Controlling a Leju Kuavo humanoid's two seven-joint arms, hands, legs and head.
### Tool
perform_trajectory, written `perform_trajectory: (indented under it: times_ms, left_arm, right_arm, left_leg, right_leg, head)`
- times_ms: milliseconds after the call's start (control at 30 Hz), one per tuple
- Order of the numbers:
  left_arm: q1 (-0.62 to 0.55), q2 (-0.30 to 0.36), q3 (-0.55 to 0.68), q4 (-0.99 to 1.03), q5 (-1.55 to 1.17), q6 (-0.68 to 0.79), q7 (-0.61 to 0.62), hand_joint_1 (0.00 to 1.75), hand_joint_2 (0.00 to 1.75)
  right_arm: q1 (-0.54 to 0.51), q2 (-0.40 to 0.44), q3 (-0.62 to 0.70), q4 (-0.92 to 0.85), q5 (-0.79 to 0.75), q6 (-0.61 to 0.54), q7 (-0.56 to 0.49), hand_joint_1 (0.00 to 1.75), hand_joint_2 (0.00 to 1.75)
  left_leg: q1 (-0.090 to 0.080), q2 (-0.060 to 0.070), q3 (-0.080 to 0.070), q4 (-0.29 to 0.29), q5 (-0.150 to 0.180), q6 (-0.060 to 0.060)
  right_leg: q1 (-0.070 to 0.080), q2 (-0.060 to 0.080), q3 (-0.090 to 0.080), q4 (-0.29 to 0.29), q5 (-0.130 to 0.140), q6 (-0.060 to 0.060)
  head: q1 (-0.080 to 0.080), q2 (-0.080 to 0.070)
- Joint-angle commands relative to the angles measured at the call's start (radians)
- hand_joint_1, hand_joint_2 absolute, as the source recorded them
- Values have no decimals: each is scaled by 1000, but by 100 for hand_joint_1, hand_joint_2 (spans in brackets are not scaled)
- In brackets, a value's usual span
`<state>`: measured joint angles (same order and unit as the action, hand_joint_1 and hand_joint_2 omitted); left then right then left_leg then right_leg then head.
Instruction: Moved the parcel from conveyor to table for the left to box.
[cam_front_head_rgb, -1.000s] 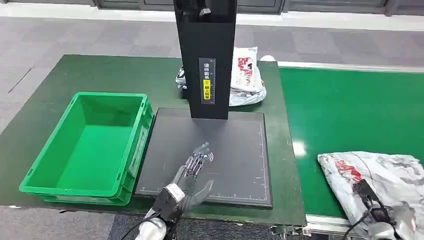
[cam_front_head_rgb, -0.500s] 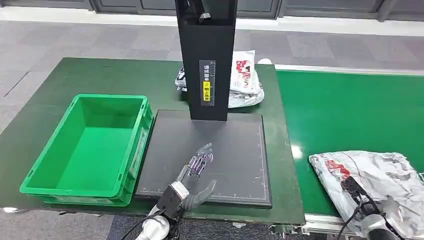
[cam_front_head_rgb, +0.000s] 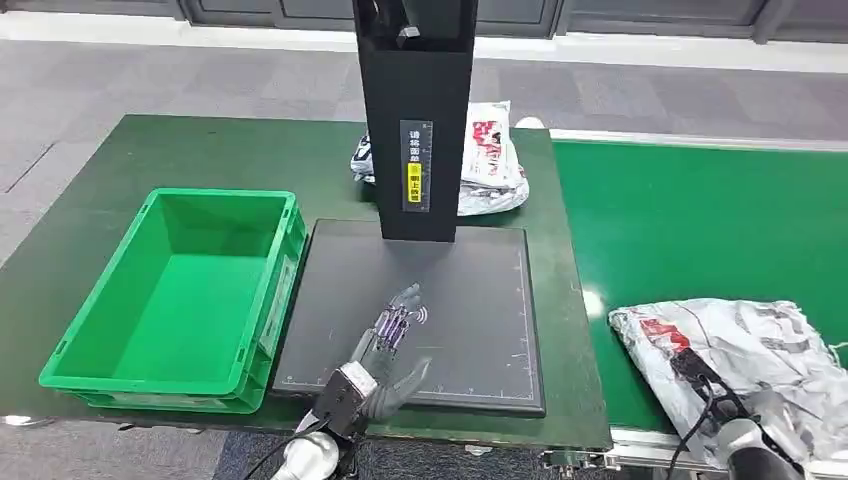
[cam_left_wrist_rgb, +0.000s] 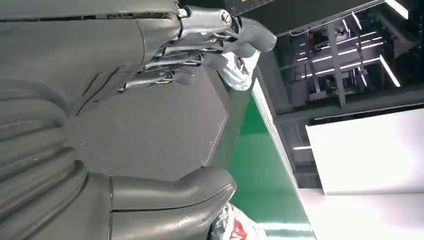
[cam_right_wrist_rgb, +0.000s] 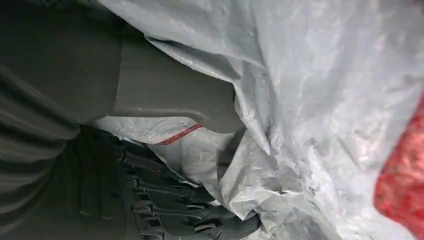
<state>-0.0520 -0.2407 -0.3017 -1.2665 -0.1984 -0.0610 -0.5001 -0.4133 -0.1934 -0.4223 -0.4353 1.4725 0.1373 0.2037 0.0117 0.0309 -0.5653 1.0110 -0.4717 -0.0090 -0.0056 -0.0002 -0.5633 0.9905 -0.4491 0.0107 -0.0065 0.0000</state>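
The parcel (cam_front_head_rgb: 745, 340), a crumpled silver-white plastic bag with red print, lies on the green conveyor (cam_front_head_rgb: 700, 210) at the near right. My right hand (cam_front_head_rgb: 760, 440) rests open on its near part; in the right wrist view the thumb (cam_right_wrist_rgb: 175, 100) and dark fingers (cam_right_wrist_rgb: 195, 217) lie against the parcel's wrap (cam_right_wrist_rgb: 325, 100). My left hand (cam_front_head_rgb: 388, 352) hovers open, fingers spread, over the near part of the black mat (cam_front_head_rgb: 480, 290); the left wrist view has that hand (cam_left_wrist_rgb: 85, 75) with nothing in it. The empty green box (cam_front_head_rgb: 165, 196) stands on the table to the left of the mat.
A tall black column (cam_front_head_rgb: 415, 120) rises from the mat's far edge. Behind it lie other bagged parcels (cam_front_head_rgb: 495, 165). The dark green table (cam_front_head_rgb: 200, 150) meets the conveyor along its right side. Grey floor lies beyond.
My right hand has dragged the parcel leftwards along the conveyor, closer to the table. The left hand has stayed over the mat. The camera shifted slightly.
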Motion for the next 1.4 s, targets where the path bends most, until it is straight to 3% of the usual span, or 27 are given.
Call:
perform_trajectory:
  times_ms: [33,67,167,267,367,500,533,633,800,933,1100,1333,1400]
  left_arm:
    - [-12,33,-20,34,2,5,2,0,175]
    - [-11,34,-22,31,3,5,2,0,175]
    - [23,54,-13,-25,19,23,4,0,175]
    - [52,67,-6,-61,22,26,4,0,175]
    - [71,70,3,-80,25,29,4,0,175]
    - [88,71,11,-90,26,44,-6,0,175]
    - [97,69,17,-94,24,53,-17,0,175]
    - [103,69,22,-91,25,58,-32,0,175]
    - [93,64,29,-79,27,60,-37,0,175]
    - [94,58,37,-83,27,60,-36,0,175]
    - [86,55,36,-60,32,65,-53,0,175]
    - [90,56,41,-71,32,66,-54,0,175]
    - [93,55,41,-76,32,66,-55,0,175]
  right_arm:
    - [-3,26,31,94,-1,22,-4,0,175]
    - [-1,27,27,91,-5,15,-5,175,175]
    - [-33,45,-63,49,-114,-113,-72,175,175]
    - [-58,59,-114,19,-202,-127,-121,175,175]
    - [-68,82,-178,-26,-353,-141,-237,175,175]
    - [-69,113,-265,-93,-632,-55,-422,175,175]
    - [-41,161,-335,-208,-884,60,-562,175,175]
    - [72,207,-248,-443,-1177,130,-452,175,175]
    - [84,179,-162,-428,-1288,114,-451,175,175]
    - [88,177,-98,-433,-1374,100,-454,175,175]
    - [116,184,-62,-436,-1641,276,-448,175,175]
    - [149,206,32,-565,-1717,271,-445,175,175]
    - [181,236,63,-685,-1731,272,-437,175,175]
  left_leg:
    - [0,-2,-3,-2,2,1]
    - [0,-2,-2,0,1,1]
    - [0,-1,-1,0,1,1]
    - [-2,0,-6,-4,4,2]
    - [-2,4,-4,-2,2,2]
    - [-2,3,-4,-2,2,1]
    - [-1,3,-2,-1,1,1]
    - [-2,-1,-5,-4,3,1]
    - [-2,-18,-2,-3,8,0]
    - [-3,-17,-4,-3,8,0]
    - [-3,-18,-5,-2,7,0]
    - [-3,-17,-6,-2,7,0]
    - [-3,-16,-6,-2,7,0]
  right_leg:
    - [0,0,-3,-2,2,0]
    - [0,0,-1,-1,1,0]
    - [0,1,0,-1,1,0]
    - [-2,3,-6,-3,4,0]
    - [-2,6,-5,-1,3,0]
    - [-1,6,-6,-1,3,0]
    - [-1,4,-3,0,2,0]
    - [-2,1,-7,-1,2,-1]
    - [-2,-15,-7,0,-1,-1]
    - [-3,-12,-10,1,-1,-1]
    - [-2,-15,-10,1,-1,0]
    - [-3,-13,-12,2,-1,0]
    - [-3,-13,-12,3,-1,0]
  head:
    - [0,0]
    - [0,0]
    - [0,0]
    - [0,0]
    - [0,0]
    - [0,0]
    - [0,0]
    - [0,0]
    - [0,0]
    - [0,0]
    - [0,0]
    - [0,0]
    - [0,0]
